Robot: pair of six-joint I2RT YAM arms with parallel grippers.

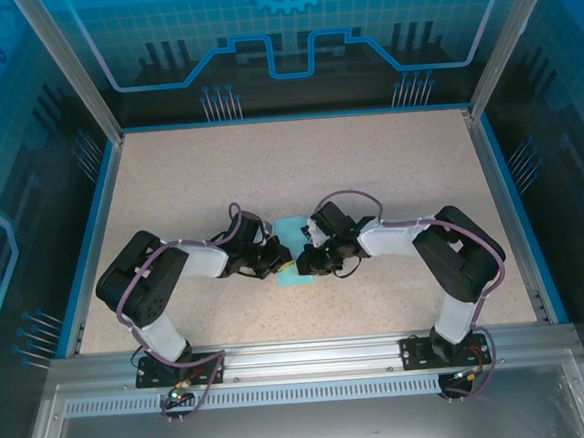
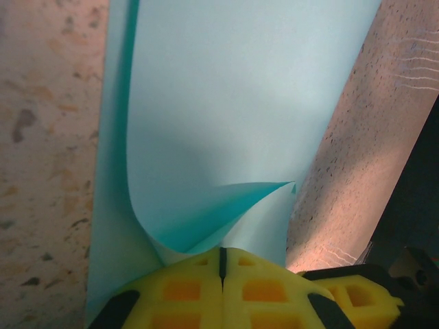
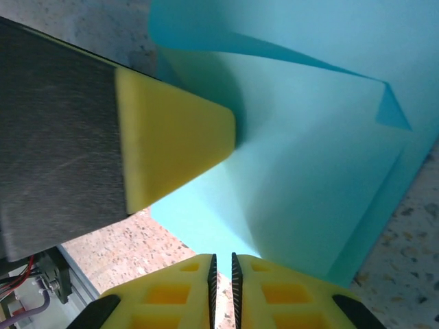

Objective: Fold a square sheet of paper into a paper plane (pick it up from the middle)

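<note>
Curled sheet pinched mid-table
On the table (image 1: 389, 172), your square sheet of paper (image 2: 240, 103) lies curled; left gripper (image 2: 221, 257) clamps its fold, right gripper (image 3: 223, 264) is part open at its edge. Pull it unevenly and it tears or creases crooked.

left claw (image 1: 278, 261), right claw (image 1: 309, 261), paper (image 1: 291, 229) between

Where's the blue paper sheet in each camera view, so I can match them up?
Top external: the paper sheet lies mid-table, between the left hand and the right hand.
Left wrist: the sheet fills the centre, rising from the left hand.
Right wrist: the sheet spans centre and right, above the right hand.
Shared landmark: the speckled table.
</note>
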